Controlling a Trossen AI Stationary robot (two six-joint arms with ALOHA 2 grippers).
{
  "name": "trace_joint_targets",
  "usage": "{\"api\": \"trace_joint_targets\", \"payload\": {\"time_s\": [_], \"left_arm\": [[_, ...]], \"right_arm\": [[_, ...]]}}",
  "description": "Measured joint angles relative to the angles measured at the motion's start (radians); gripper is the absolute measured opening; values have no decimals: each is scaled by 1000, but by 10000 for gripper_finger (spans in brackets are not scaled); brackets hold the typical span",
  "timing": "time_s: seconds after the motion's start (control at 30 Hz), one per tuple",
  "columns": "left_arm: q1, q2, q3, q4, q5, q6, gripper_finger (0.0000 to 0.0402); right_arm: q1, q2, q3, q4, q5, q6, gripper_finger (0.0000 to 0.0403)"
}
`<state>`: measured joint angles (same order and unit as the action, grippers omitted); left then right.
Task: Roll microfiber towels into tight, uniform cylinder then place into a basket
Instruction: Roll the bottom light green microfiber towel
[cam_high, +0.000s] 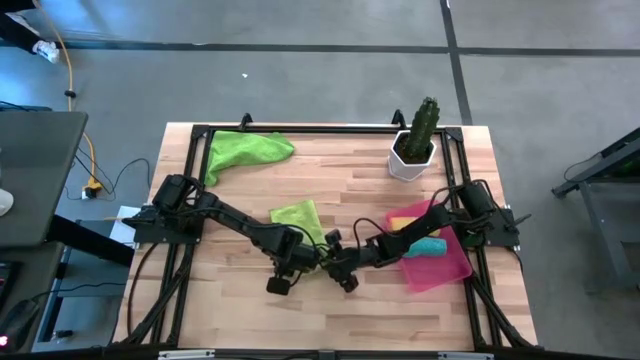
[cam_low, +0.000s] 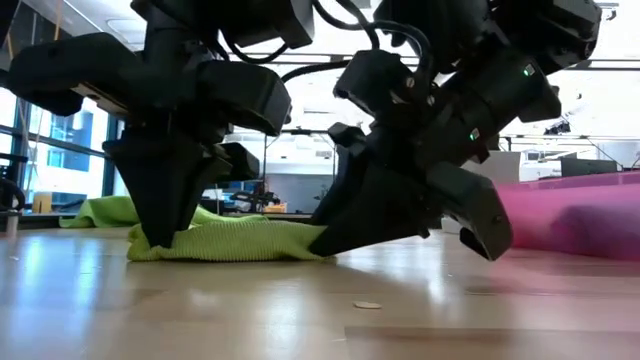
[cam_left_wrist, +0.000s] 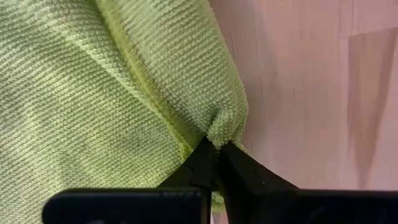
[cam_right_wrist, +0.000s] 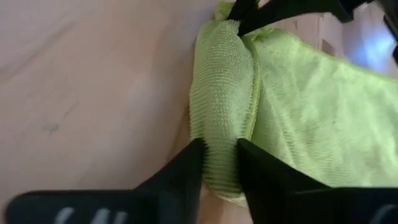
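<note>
**Both grippers pinch the lime towel at mid-table**

At the table's back left corner a lime green towel (cam_high: 247, 150) lies loosely spread, untouched. Near the table's middle lies the second lime towel (cam_high: 298, 216), flat on the wooden table (cam_high: 240, 300). The left gripper (cam_left_wrist: 215, 149) is clamped tight on one corner of this towel's near edge, the cloth bunched between its tips. Just beside it, the right gripper (cam_right_wrist: 219, 163) stands with its fingers narrowly apart around a folded ridge of the same edge, cloth filling the gap. At the back right stands a white pot with a cactus (cam_high: 416, 140). On the right side sits the pink basket (cam_high: 445, 270), holding a yellow towel (cam_high: 412, 221) and a teal towel (cam_high: 430, 246), side by side.
</note>
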<state>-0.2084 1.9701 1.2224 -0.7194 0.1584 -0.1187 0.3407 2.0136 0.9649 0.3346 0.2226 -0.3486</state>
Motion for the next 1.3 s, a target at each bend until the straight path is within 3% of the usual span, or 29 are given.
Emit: {"api": "trace_joint_targets", "payload": {"time_s": [0.2, 0.33, 0.57, 0.8, 1.03, 1.17, 1.3], "left_arm": [[1, -17, -1, -14, -10, -47, 8], [6, -35, -1, -32, -13, -150, 20], [-30, -68, 29, -50, -53, -178, 87], [-93, -69, 79, -104, -198, -140, 138], [-181, -71, 137, -94, -391, -136, 152], [-217, -71, 138, -92, -519, -171, 152], [-225, -66, 138, -92, -584, -233, 152]], "right_arm": [[-28, 0, 0, -18, -123, 147, 7], [-63, -1, 1, -18, -249, 326, 14], [-153, 2, -3, -15, -548, 588, 3], [-242, 0, -1, -2, -712, 882, 2], [-312, -2, 0, 1, -743, 1043, 1], [-332, -1, 0, -13, -743, 1074, 1], [-335, -1, 0, -54, -738, 1074, 1]]}}
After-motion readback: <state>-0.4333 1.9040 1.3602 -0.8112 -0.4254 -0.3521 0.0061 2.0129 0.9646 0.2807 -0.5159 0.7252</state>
